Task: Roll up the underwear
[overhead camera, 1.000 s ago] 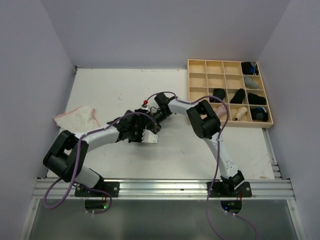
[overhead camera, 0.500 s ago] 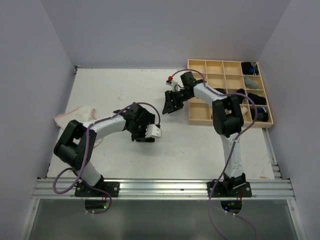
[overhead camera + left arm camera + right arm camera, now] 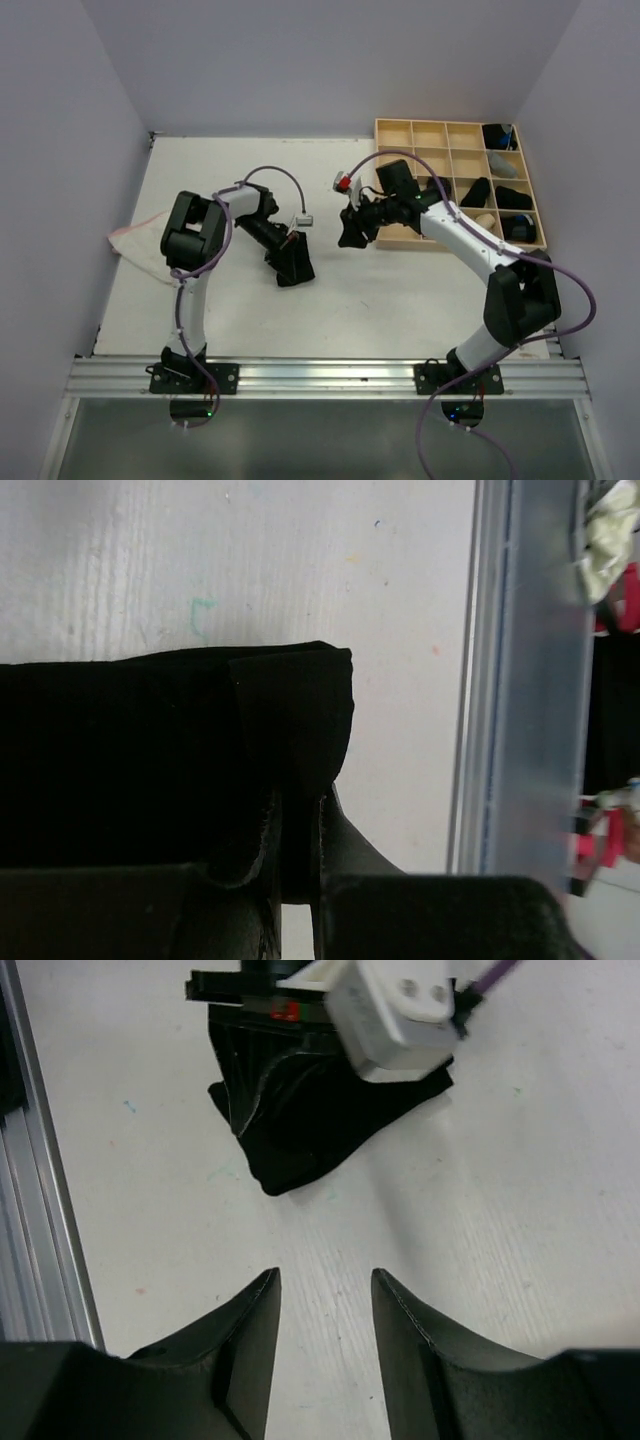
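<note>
A black underwear lies bunched on the white table near the middle. My left gripper is down on it, jaws shut on a fold. In the left wrist view the black underwear fills the left half and my left gripper pinches its folded corner. My right gripper hovers to the right of it, open and holding nothing. The right wrist view shows my right gripper over bare table, with the black underwear ahead of it under the left wrist's white camera.
A pale wooden grid tray stands at the back right with several dark rolls and a beige one in its cells. A whitish pink-edged cloth lies at the left edge. A metal rail runs along the table's near edge.
My right gripper has left the black underwear, swung toward the tray and come partway back, open. My left arm has folded back at the elbow, its gripper still on the black underwear.
</note>
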You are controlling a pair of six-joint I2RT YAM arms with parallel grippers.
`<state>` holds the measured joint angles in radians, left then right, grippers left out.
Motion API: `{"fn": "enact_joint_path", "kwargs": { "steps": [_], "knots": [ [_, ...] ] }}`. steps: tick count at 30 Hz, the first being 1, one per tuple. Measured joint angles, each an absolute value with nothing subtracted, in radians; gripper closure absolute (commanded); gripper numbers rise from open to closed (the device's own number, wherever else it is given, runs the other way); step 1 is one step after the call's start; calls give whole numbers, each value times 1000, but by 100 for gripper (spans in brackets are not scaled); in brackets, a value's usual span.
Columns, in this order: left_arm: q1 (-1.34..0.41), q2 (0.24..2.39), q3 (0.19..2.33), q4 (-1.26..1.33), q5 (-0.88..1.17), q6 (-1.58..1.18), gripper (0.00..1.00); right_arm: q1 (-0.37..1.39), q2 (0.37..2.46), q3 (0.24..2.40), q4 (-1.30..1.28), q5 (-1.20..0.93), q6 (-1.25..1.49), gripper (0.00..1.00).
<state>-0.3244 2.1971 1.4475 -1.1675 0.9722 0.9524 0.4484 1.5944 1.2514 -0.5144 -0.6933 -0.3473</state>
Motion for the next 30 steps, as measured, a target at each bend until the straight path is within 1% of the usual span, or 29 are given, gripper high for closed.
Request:
{"fn": "enact_joint_path", "kwargs": {
  "steps": [2,3,6,8,15,17,25,29,30],
  "knots": [
    [-323,2248,1487,-1237,998,927,99,504,1598,1237,-513,-667,-402,50],
    [-324,2270,1501,-1271,1007,913,99,542,1604,1232,-516,-648,-432,47],
    [-326,2321,1523,-1342,1021,870,98,656,1637,1232,-507,-614,-516,41],
    [-328,2342,1533,-1376,1021,850,97,711,1678,1243,-508,-610,-570,40],
    [-335,2365,1541,-1417,1004,811,92,759,1812,1298,-523,-617,-731,35],
    [-337,2365,1539,-1419,1000,805,90,772,1816,1296,-529,-620,-773,34],
    [-350,2355,1517,-1419,976,795,89,838,1861,1296,-510,-648,-848,34],
    [-353,2350,1509,-1418,972,794,89,850,1904,1296,-507,-650,-867,36],
    [-353,2349,1504,-1417,971,794,89,851,1916,1296,-506,-650,-870,37]
  ]
}}
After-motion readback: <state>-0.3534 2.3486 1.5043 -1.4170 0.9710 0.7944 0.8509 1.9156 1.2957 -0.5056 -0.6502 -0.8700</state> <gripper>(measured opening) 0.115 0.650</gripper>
